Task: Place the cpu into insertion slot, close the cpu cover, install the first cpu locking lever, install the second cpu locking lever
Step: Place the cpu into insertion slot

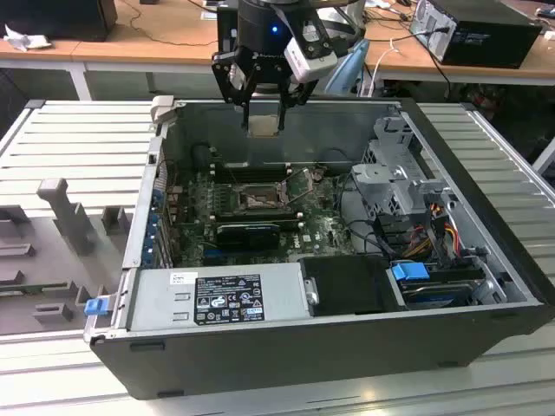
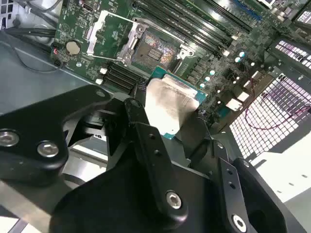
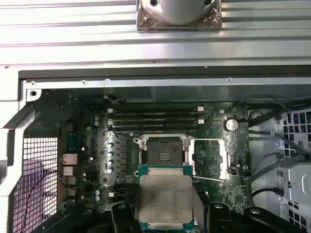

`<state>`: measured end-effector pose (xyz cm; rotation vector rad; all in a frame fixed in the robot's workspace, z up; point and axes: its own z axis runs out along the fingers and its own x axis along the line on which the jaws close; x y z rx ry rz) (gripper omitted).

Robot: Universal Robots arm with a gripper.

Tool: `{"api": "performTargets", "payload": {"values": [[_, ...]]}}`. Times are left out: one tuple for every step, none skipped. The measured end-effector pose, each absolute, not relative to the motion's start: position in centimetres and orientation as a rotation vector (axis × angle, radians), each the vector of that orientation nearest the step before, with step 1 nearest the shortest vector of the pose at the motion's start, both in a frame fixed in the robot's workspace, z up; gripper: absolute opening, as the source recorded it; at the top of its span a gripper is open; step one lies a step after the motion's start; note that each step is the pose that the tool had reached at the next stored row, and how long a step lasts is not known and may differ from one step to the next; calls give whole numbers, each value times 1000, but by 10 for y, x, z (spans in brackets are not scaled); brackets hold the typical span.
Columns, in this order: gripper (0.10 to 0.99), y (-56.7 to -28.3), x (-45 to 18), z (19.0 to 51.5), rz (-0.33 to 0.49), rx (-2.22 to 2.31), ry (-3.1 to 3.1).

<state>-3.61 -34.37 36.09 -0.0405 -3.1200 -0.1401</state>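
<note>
The black gripper (image 1: 263,120) pinches the small, thin, square, pale silver-beige cpu (image 3: 165,198) between its fingers above the open grey computer case (image 1: 286,355). Below, the square black-framed insertion slot (image 3: 162,153) on the green motherboard (image 3: 87,141) lies bare, its thin silver-metal cpu cover (image 3: 224,162) swung open beside it.

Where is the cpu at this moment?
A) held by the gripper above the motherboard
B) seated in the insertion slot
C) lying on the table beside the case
A: the gripper holds the cpu in the air, and the insertion slot is open and empty.
</note>
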Motion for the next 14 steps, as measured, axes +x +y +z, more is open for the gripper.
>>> {"api": "performTargets", "payload": {"values": [[529,-344,-36,361,-140,-58,-3120],[529,-344,-36,361,-141,-93,-3120],[529,-344,-36,361,-141,-112,-3120],[529,-344,-36,361,-141,-117,-3120],[529,-344,-36,360,-141,-124,-3120],[529,-344,-36,360,-141,-124,-3120],[529,-344,-36,360,-141,-124,-3120],[529,-344,-36,360,-141,-124,-3120],[529,-344,-36,360,-141,-125,-3120],[529,-344,-36,360,-141,-125,-3120],[529,-344,-36,360,-141,-125,-3120],[529,-344,-36,360,-141,-126,-3120],[529,-344,-36,360,-141,-128,-3120],[529,-344,-36,360,-141,-133,-3120]]}}
